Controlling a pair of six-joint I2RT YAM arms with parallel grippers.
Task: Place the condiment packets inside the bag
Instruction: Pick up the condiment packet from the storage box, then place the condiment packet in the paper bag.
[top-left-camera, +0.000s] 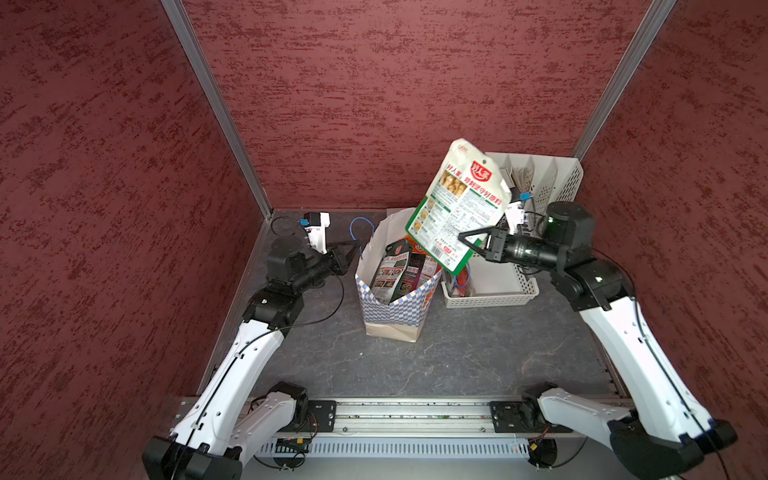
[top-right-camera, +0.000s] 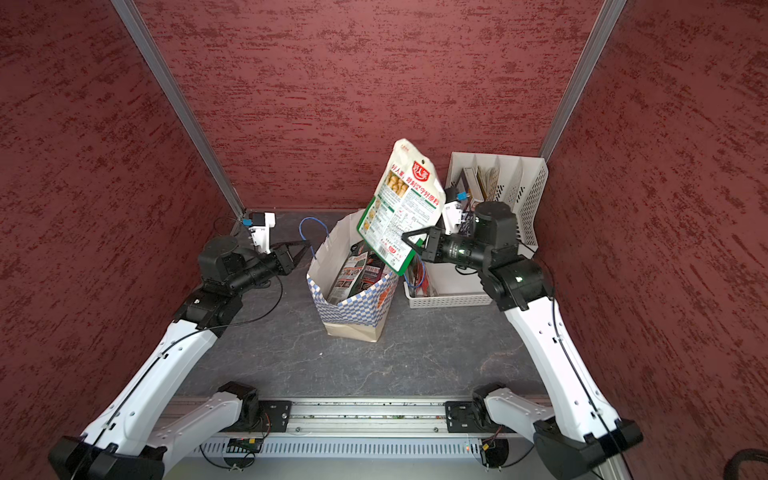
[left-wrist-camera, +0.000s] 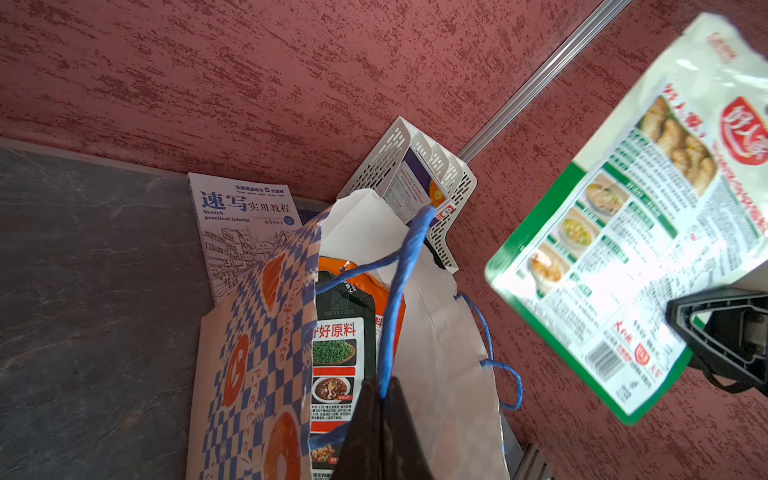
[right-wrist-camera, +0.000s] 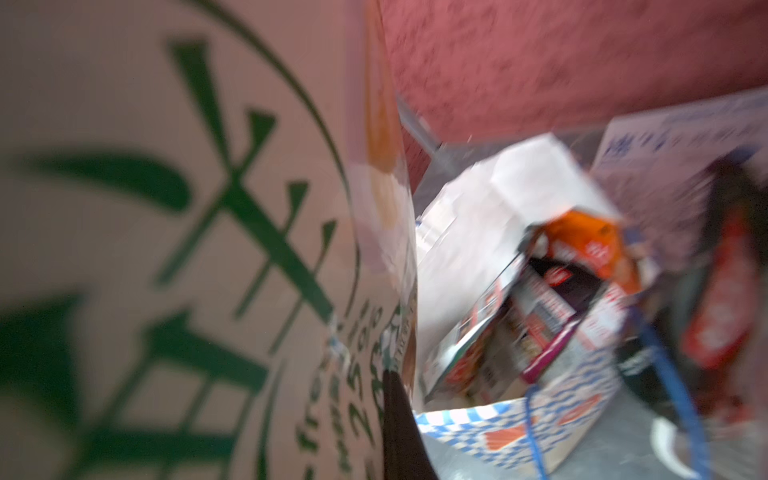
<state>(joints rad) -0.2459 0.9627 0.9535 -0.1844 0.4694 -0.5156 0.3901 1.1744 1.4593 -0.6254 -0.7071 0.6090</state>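
The checkered bag stands mid-table with its mouth open. Several condiment packets in black and orange stand inside it. My left gripper is shut on the bag's blue cord handle at the left rim. My right gripper is shut on the lower edge of a white-and-green condiment packet. That packet hangs tilted in the air over the bag's right rim and fills much of the right wrist view, with the bag below it.
A white perforated basket sits right of the bag, with something red at its left end. A white file rack holding books stands in the back right corner. A sketch booklet lies behind the bag. Red walls close three sides.
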